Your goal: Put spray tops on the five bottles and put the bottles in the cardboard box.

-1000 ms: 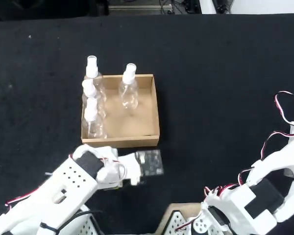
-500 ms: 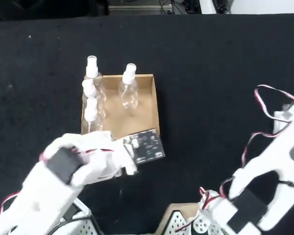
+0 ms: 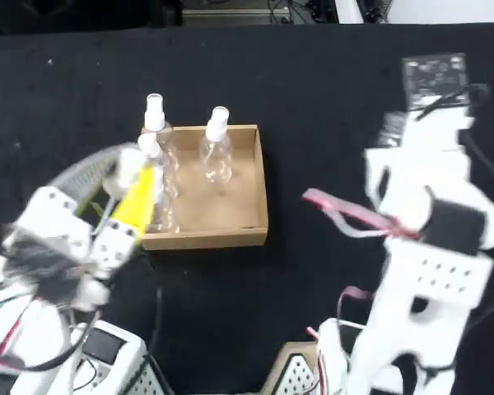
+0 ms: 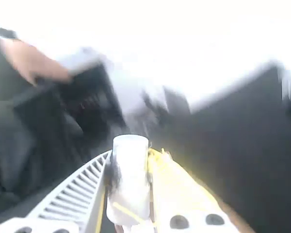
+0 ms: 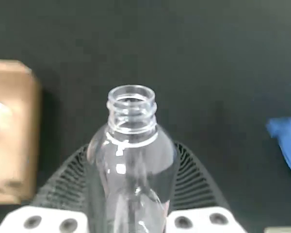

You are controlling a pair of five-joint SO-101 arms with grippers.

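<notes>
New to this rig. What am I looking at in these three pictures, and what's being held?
Two small white robot arms sit side by side at a black table. The overhead picture comes from a fixed camera looking down; the other two come from cameras on each arm's wrist. On the table stands a cardboard box with spray-topped bottles in it. The left tool grips a white spray top; the right tool grips a clear bottle with an open, uncapped neck.
</notes>
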